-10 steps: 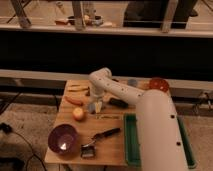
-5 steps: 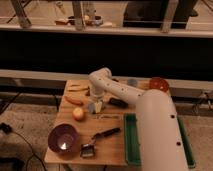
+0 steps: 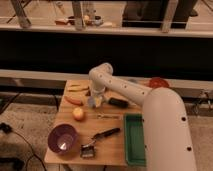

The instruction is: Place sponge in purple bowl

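Sponge (image 3: 92,104): small, perhaps blue, under hand (image 3: 95,96)

We read no text, label or number anywhere; the gripper (image 3: 94,102) hangs over the counter (image 3: 115,148), toward its far edge.

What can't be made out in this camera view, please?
Sponge: mostly covered by the gripper, low over the table; contact unclear.
Red-orange bowl: partly behind the arm.
Green tray: right side hidden by the robot's body.
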Robot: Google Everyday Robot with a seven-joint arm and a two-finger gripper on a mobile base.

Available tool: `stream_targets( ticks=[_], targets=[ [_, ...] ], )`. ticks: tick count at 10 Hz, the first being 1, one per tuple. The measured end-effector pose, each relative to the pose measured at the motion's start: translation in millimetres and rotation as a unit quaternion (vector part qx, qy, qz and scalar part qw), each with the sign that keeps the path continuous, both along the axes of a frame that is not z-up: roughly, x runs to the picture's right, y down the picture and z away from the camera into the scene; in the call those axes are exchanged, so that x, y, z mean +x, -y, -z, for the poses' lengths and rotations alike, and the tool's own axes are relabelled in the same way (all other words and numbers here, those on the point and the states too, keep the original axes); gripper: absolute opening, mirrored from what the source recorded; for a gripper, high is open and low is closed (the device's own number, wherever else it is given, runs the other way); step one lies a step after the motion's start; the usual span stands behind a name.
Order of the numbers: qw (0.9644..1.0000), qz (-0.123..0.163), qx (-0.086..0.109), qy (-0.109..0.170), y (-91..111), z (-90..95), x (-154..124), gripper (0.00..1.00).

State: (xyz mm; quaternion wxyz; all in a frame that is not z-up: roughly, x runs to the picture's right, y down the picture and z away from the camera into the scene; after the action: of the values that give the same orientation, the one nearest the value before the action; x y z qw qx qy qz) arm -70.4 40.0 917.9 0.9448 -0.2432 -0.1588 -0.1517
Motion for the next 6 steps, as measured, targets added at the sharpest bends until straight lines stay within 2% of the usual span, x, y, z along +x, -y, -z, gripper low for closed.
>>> stream_targets(
  ticks=[1, 2, 3, 6],
  targets=[
    [0.9999, 0.001, 0.011, 0.001, 7.6, 4.1, -1.9, 0.00],
    [0.9999, 0.001, 0.013, 0.002, 8.9, 4.7, -2.1, 0.00],
    [0.9995, -0.007, 0.032, 0.004, 25.3, 18.9, -1.8, 0.00],
    [0.9990, -0.009, 0.040, 0.016, 40.3, 51.6, -5.9, 0.00]
  ],
)
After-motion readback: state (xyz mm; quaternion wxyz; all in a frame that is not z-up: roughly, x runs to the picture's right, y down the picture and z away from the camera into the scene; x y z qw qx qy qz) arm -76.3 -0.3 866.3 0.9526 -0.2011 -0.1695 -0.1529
